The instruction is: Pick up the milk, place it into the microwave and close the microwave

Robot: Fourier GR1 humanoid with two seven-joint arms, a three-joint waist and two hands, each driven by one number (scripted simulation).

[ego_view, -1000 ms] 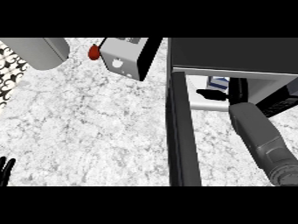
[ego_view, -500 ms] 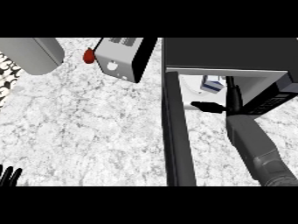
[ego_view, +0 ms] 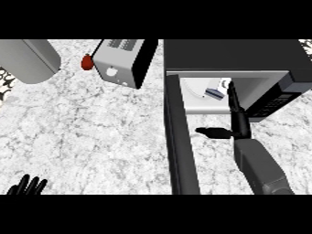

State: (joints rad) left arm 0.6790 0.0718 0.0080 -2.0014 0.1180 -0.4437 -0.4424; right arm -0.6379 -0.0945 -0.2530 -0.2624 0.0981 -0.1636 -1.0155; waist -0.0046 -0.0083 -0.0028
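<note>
The milk (ego_view: 215,92), a small white and blue carton, sits inside the microwave (ego_view: 233,57) on its white floor, left of centre. The microwave's door (ego_view: 179,146) stands open, seen edge-on as a long dark bar reaching toward me. My right hand (ego_view: 239,122) is open just in front of the cavity. Its fingers point straight in and end close beside the milk, and its thumb sticks out to the left. Nothing is in its grasp. My left hand (ego_view: 27,186) rests open at the lower left edge with its fingers up.
A silver toaster (ego_view: 120,62) stands left of the microwave with a small red object (ego_view: 87,62) beside it. A large grey cylinder (ego_view: 18,59) fills the top left corner. White marble counter (ego_view: 84,132) spreads between the door and my left hand.
My right hand has drawn back out of the microwave, leaving the milk inside. The view has shifted, so the microwave and toaster now sit further left in the picture.
</note>
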